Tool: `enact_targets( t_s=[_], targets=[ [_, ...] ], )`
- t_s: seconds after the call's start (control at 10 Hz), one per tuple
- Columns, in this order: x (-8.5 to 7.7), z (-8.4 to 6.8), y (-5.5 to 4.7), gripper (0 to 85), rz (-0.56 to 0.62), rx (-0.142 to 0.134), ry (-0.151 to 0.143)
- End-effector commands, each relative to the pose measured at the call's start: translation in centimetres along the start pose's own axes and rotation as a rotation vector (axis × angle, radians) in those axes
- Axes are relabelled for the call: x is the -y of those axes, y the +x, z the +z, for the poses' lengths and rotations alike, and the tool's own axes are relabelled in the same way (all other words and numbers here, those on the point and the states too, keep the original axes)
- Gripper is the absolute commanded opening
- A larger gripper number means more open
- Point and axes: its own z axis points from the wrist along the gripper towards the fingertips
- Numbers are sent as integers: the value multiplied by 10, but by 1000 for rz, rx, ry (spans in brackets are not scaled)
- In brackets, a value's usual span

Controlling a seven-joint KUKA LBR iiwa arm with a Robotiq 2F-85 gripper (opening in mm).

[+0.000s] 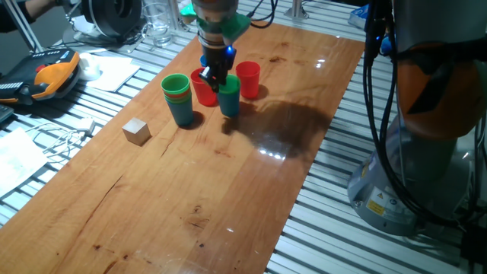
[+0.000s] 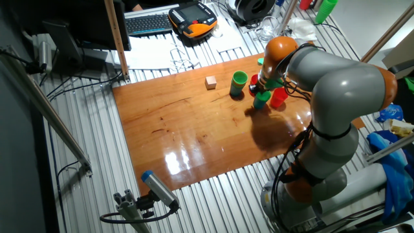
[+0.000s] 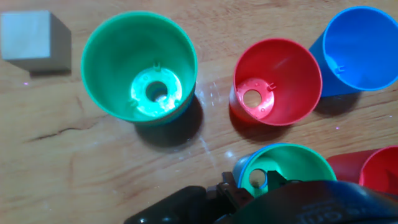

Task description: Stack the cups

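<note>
A: Any brand, label or writing to read?

B: None that I can make out. A small yellow sticker sits low on the grey robot base (image 1: 396,199), too small to read. The cups are plain plastic.

A: And the claw?

B: The dark two-finger claw (image 1: 219,78) hangs over the wooden tabletop (image 1: 228,190) with its fingers part open, at the rim of a green tapered plastic cup nested in a blue one (image 1: 229,97). In the hand view one finger lies inside that cup's mouth (image 3: 287,172) and the rest of the claw (image 3: 245,193) is at the near wall. Whether that stack rests on the tabletop or hangs just above it, I cannot tell.

A: Where are the other cups?

B: Just beside that stack stands an open red tapered plastic cup (image 3: 277,81), and past it a single blue tapered plastic cup (image 3: 360,50), which is mostly hidden in the fixed views. On the far side, another red plastic cup (image 1: 248,79) stands near the claw. Towards the small pale wooden cube (image 1: 136,131) is a taller stack with a green cup on top, an orange-red rim under it and a blue cup at the bottom (image 1: 178,99).

A: Anything off the tabletop?

B: Clear glassware (image 1: 157,23) by the far corner, and an orange-and-black handheld pendant (image 1: 52,76) on the slatted bench.
</note>
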Motion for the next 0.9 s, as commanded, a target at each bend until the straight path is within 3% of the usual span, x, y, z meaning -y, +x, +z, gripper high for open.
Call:
enact_targets(
  t_s=[0.0, 0.3, 0.4, 0.5, 0.7, 0.8],
  targets=[
    [0, 4, 2, 340, -3, 3, 6],
    [-1, 13, 3, 340, -24, 8, 16],
    [-1, 15, 4, 170, -50, 5, 28],
    [-1, 14, 3, 0, -79, -16, 16],
    [0, 13, 2, 0, -111, -19, -1],
    [-1, 9, -1, 0, -108, -39, -34]
  ],
)
